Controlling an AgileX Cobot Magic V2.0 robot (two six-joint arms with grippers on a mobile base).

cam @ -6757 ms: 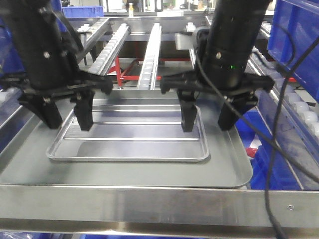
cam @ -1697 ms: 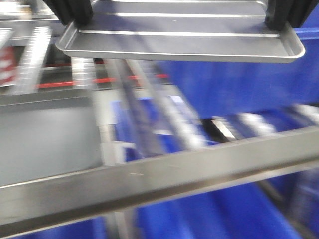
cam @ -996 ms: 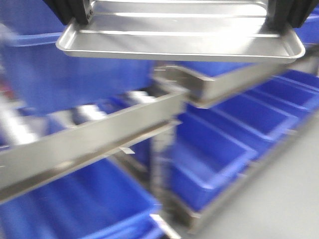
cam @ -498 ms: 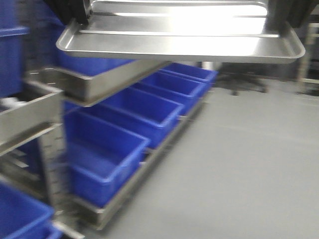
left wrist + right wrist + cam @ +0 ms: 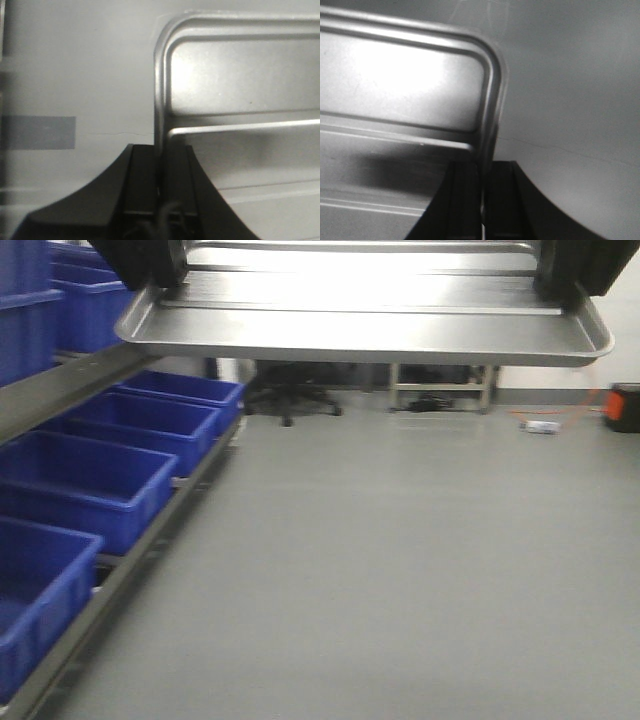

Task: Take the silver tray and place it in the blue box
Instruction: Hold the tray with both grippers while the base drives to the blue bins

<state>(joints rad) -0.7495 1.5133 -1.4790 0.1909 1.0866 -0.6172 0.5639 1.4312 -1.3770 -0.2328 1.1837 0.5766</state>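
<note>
Front-facing view: silver tray (image 5: 360, 335) aloft at 12 o'clock, level. Left gripper (image 5: 161, 165) and right gripper (image 5: 483, 180) each pinch an end rim. Grab done; turning right. Nearest blue box (image 5: 85, 485) lies at 8 o'clock, not beneath.

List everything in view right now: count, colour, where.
silver tray: 1, shiny metal, held level in the air across the top of the front view
blue boxes: at least 6, blue, on the rack at left; four on the lower level, two on the shelf above
rack: 1, bare metal, left edge
office chair: 1, dark, far back on the floor
bench frame: 1, pale metal, by the far wall
orange-and-black object: 1, right edge, too small to identify
floor: grey, open
left gripper: 1, black, shut on the tray's left rim
right gripper: 1, black, shut on the tray's right rim
</note>
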